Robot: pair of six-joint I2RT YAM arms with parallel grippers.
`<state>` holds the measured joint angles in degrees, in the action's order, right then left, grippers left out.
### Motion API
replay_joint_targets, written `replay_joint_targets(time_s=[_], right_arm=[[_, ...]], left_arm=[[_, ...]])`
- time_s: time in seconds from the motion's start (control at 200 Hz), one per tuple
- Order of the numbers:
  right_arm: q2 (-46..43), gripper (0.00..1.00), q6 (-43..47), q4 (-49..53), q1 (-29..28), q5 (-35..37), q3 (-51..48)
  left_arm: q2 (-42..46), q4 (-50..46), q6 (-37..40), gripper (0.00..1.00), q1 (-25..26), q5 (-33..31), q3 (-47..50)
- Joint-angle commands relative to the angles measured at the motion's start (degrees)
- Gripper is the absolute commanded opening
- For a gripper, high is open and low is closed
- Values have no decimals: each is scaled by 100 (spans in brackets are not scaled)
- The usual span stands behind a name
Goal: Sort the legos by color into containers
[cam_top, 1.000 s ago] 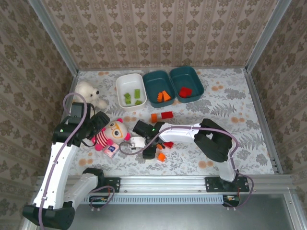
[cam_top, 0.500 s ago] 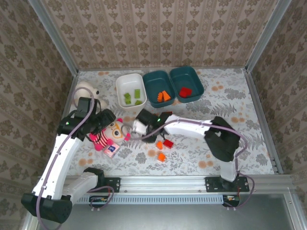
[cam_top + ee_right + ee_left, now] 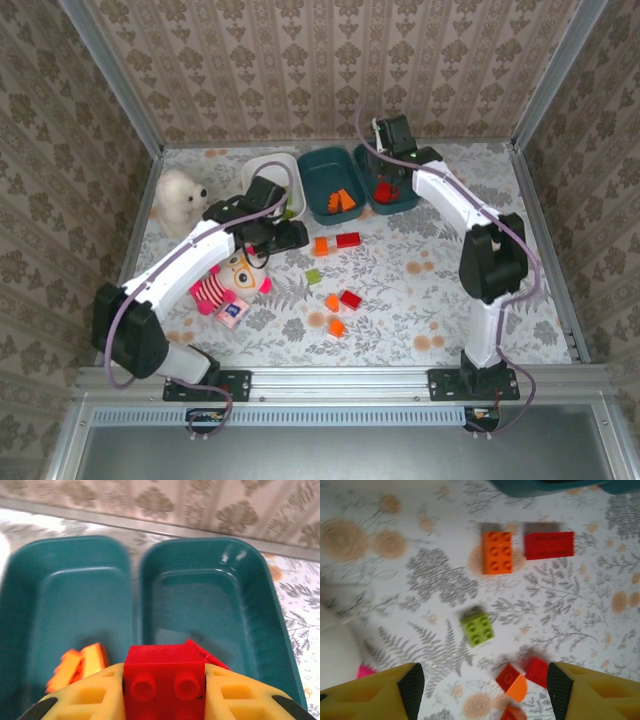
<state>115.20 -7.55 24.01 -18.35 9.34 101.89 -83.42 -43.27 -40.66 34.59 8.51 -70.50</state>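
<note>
The right gripper (image 3: 165,690) is clenched on a red brick (image 3: 164,672), studs facing the wrist camera. The picture edge cuts off the brick's lower part. The brick hides most of a second red piece (image 3: 202,652) lying behind it in the right teal tray (image 3: 250,600). Just left of that, the middle teal tray (image 3: 75,595) holds blurred orange pieces (image 3: 80,665).

From overhead, the right gripper (image 3: 384,186) hangs over the right teal tray (image 3: 405,165), which touches the right side of the middle teal tray (image 3: 325,170). The held brick is hard to make out there.

The left gripper (image 3: 483,682) is released, its jaws wide apart with nothing between them. A green brick (image 3: 477,627) lies on the table just ahead of the gap. From overhead, the left gripper (image 3: 290,236) sits in front of and left of the middle teal tray. Its arm covers much of the white tray (image 3: 262,168), just left of the middle tray.

Just in front of the middle tray lie an orange brick (image 3: 321,245) and a loose red brick (image 3: 348,239). The green brick (image 3: 313,276) lies farther forward, and a small orange and red cluster (image 3: 340,305) farther still. A white teddy bear (image 3: 180,197) and a striped doll (image 3: 225,285) lie well to the left.
</note>
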Motion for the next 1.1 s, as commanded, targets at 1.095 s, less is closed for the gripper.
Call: replay_joint_targets(time_s=[1.095], right_arm=[[3636,63,-798,2119,630,-1086,4120]], left_arm=[[-259,11,209,68,-66,47,-434]])
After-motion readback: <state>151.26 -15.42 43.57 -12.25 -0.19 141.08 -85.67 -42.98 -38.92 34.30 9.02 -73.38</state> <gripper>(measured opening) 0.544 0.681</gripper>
